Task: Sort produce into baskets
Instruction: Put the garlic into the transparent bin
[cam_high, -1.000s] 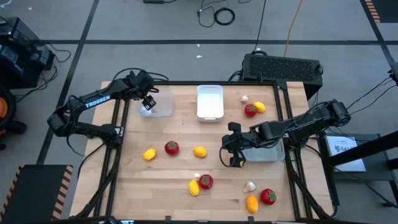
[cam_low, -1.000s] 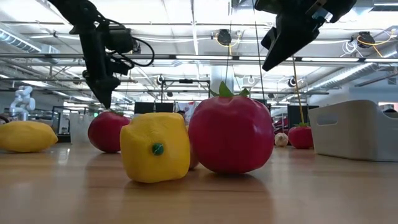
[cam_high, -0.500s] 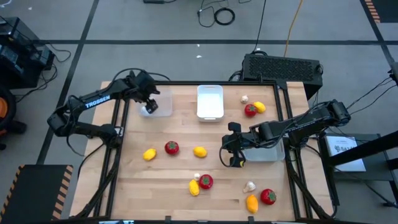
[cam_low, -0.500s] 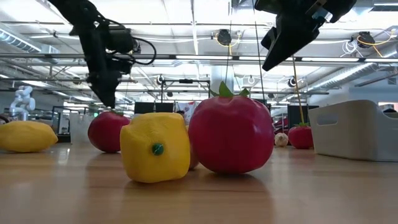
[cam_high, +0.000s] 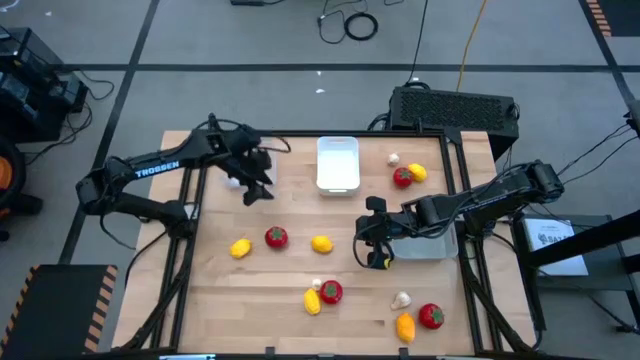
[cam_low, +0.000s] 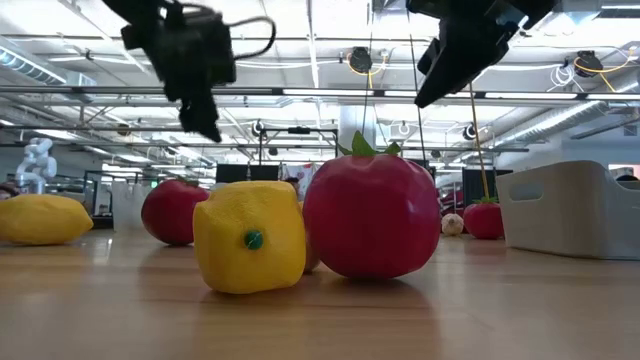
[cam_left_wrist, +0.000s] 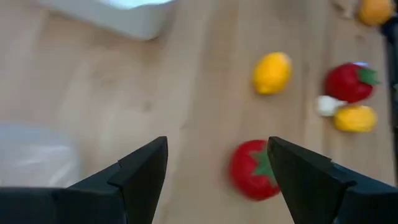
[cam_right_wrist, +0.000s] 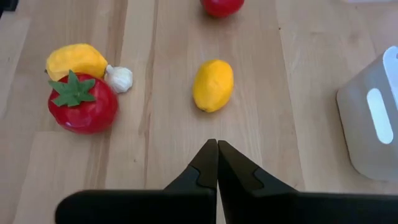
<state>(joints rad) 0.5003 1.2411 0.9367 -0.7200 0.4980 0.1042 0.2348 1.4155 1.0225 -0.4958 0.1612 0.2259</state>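
The table (cam_high: 290, 270) holds three baskets near its far edge and right side, and I place produce from the table into them; the white basket (cam_high: 338, 163) sits at the far middle. The clear basket (cam_left_wrist: 34, 152) lies to its left, mostly hidden under the left arm in the high view; the grey basket (cam_high: 430, 243) lies nearer and to its right, under the right arm.

The left gripper (cam_high: 255, 190) hangs just left of the white basket, a little nearer than it, fingers wide apart and empty. Its wrist view looks down on a tomato (cam_left_wrist: 252, 168) with a lemon (cam_left_wrist: 272, 72) beyond; these are the tomato (cam_high: 276, 237) and lemon (cam_high: 321, 243) well nearer than the white basket. The garlic bulb in the near cluster looks like the next pick. To do it well, I judge the gripper should centre over the round body and come down straight with fingers apart so they straddle the bulb rather than nudge it rolling.

The right gripper (cam_high: 377, 258) waits nearer and right of the white basket, fingers pressed together on nothing.

More produce lies along the near edge: a tomato, yellow piece and garlic bulb (cam_high: 317, 284) clustered, another group toward the near right, and three pieces right of the white basket.
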